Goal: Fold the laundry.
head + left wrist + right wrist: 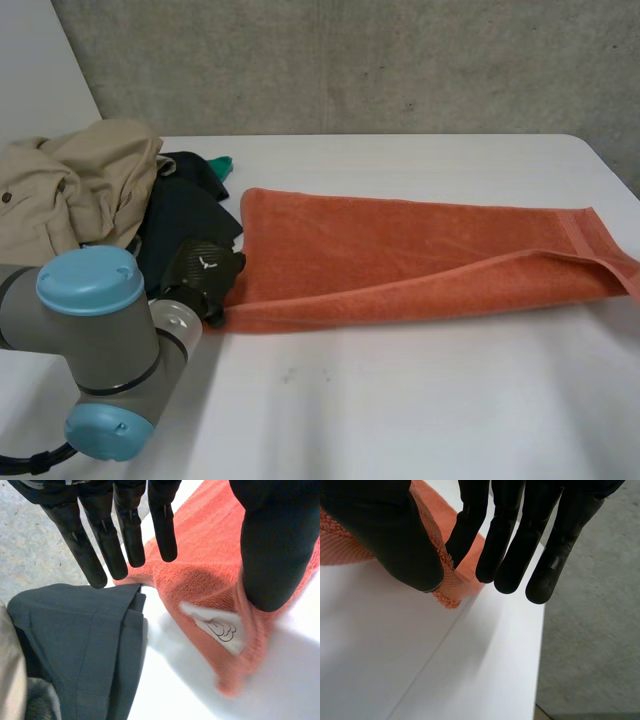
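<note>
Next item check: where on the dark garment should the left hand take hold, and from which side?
Grip the dark garment at its layered edge facing the orange towel, coming from the towel side: that edge lies free on bare table, while the far side lies against the beige jacket.

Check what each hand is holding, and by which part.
Right hand pinches the orange towel by a hemmed corner, between thumb and finger. Left hand is at the towel's label corner; a grip there cannot be told.
</note>
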